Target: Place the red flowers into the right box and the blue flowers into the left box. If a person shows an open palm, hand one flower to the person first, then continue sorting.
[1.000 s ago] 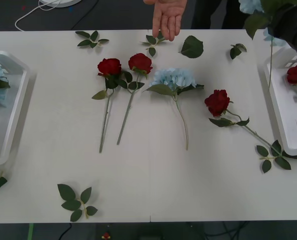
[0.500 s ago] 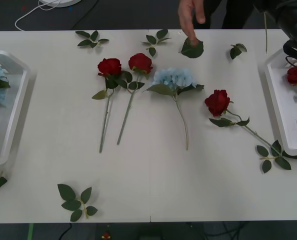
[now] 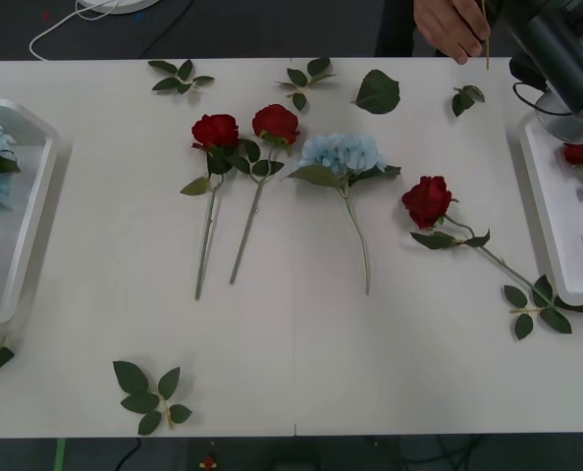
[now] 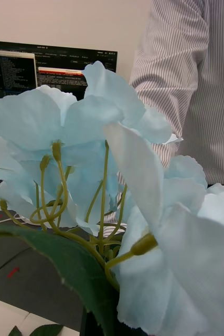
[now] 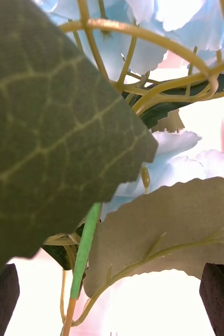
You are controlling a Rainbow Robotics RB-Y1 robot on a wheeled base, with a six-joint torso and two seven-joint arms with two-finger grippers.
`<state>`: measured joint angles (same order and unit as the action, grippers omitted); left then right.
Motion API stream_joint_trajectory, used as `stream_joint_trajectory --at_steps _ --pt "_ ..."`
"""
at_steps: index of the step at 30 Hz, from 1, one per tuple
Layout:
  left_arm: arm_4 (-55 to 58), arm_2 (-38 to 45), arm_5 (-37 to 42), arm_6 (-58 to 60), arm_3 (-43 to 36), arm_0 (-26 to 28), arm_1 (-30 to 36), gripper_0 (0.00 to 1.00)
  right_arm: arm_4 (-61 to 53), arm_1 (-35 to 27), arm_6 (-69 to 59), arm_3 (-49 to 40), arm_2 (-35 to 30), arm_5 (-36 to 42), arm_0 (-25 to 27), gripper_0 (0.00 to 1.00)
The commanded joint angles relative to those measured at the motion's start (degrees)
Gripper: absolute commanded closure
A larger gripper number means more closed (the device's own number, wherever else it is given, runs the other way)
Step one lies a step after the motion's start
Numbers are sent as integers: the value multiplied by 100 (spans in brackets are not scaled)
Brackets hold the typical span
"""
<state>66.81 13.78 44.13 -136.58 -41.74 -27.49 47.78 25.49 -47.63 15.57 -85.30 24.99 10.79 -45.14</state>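
An office or lab test room. A plain white desk (image 3: 291,373) stands on dark carpet, a white cable (image 3: 66,25) trailing at far left. Behind, 1 computer monitor (image 4: 49,68) shows terminal text.

Silver-grey right arm (image 3: 566,49) with black cable.

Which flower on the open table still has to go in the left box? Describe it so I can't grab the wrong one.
Look at the middle of the white table, between the two white trays. Four flowers lie there in a loose row, and the blue hydrangea is third from the robot's left, its stem pointing toward the robot. It is the only pale blue, fluffy bloom; the other three are red roses.
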Motion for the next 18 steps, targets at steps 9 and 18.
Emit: stream_joint_trajectory --at_steps 9,18 --pt "51 20 -72 61 -80 86 30 0 61 96 183 -13 -73 -50 -293 100" --pt "51 20 -72 61 -80 86 30 0 -36 96 113 -13 -73 -15 -293 4"
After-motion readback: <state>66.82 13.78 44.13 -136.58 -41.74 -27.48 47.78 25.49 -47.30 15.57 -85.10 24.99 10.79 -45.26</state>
